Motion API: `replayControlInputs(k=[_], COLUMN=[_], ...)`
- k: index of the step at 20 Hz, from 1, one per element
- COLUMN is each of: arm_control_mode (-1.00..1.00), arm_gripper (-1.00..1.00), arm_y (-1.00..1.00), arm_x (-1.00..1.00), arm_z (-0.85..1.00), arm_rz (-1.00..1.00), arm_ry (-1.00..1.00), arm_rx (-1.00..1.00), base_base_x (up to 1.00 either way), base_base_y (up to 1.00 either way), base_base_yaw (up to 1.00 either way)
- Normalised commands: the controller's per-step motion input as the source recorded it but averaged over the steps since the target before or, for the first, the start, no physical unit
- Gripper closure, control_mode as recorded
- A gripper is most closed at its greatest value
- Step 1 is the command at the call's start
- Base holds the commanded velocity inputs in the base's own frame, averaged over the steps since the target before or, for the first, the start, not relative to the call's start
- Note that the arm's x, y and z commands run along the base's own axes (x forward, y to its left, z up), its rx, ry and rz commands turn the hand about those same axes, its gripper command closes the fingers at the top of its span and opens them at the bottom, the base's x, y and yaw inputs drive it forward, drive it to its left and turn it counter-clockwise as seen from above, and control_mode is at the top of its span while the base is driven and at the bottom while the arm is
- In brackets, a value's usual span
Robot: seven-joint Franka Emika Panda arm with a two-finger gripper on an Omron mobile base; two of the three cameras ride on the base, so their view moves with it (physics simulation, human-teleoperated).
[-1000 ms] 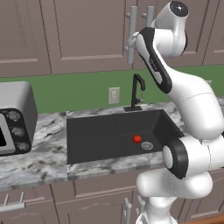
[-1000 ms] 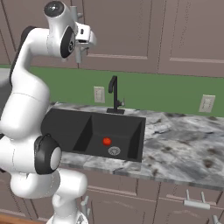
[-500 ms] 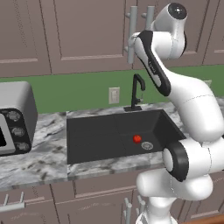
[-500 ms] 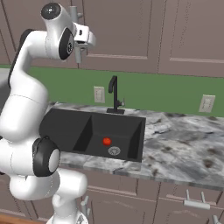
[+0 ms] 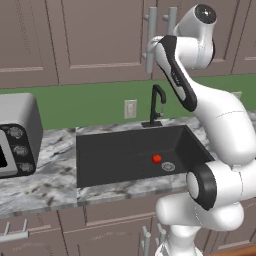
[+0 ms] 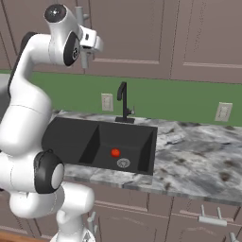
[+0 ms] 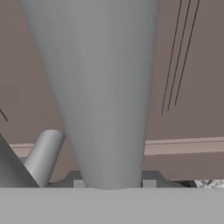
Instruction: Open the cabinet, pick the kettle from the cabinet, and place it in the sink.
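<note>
Grey handle (image 7: 103,96) masking gripper (image 6: 85,49) tips

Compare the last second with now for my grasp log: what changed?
The gripper closed its jaws around the grey bar handle of the cabinet; the arm barely moved. The doors remain shut, and the red ball lies unmoved in the sink.
</note>
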Motion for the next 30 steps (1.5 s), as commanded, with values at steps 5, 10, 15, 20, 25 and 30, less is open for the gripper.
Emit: replayControlInputs(k=[5, 10, 15, 20, 25, 30], arm_control_mode=[-1.0, -1.0, -1.0, -1.0, -1.0, -1.0], arm_gripper=[1.0, 1.0, 1.0, 1.0, 1.0, 1.0], arm_y=[0.0, 0.01, -0.01, -0.16, -0.24, -0.26], arm_x=[-0.24, -0.31, -0.4, -0.48, -0.5, -0.51], arm_z=[0.05, 0.05, 0.06, 0.05, 0.03, 0.05], arm_rz=[-0.07, -0.08, -0.02, 0.0, 0.05, 0.05], arm_ry=[0.02, 0.05, 0.04, 0.0, 0.0, 0.0], arm_rx=[0.09, 0.07, 0.08, 0.09, 0.13, 0.12], base_base_x=[0.0, 0.0, 0.0, 0.0, 0.0, 0.0], base_base_y=[0.0, 0.0, 0.0, 0.0, 0.0, 0.0], base_base_yaw=[0.0, 0.0, 0.0, 0.0, 0.0, 0.0])
